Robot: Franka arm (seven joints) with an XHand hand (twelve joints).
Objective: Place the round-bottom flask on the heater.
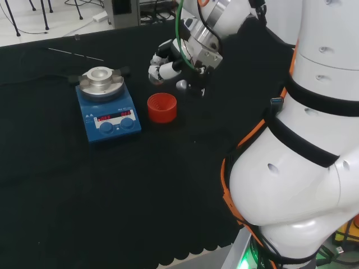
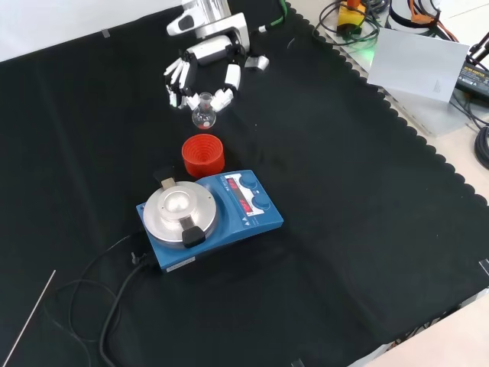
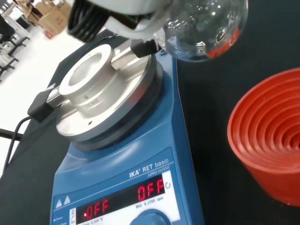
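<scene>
The hand is holding the round-bottom flask by its neck, with the fingers curled around it, and the flask is hanging in the air, above the counter and just beyond the red ribbed stand in the front view. The stand is sitting empty, so the picking up seems done. The heater is standing on the near side of the stand, its silver top plate bare. I judge that carrying the flask over the stand and setting it down in the plate's hollow is what is left.
</scene>
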